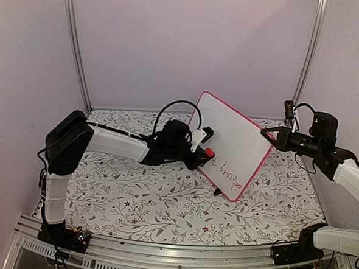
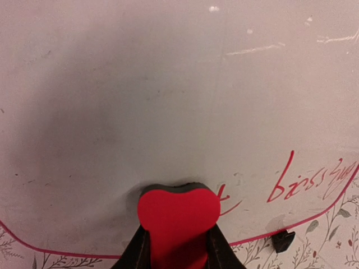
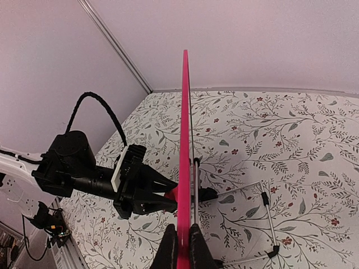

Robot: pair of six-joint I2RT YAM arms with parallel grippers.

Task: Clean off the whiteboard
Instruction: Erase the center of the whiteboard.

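Floral-print table (image 1: 133,199), pale walls: whiteboard (image 1: 234,138) stands right of centre on its long lower edge, long axis running diagonally from far left to near right, face toward the left arm. Open table lies in front and to the left. Right gripper (image 1: 268,135) pinches the frame's right end; left gripper (image 1: 202,149), clamped on a red eraser (image 2: 178,216), presses it to the face near the lower edge, beside red handwriting (image 2: 314,182).
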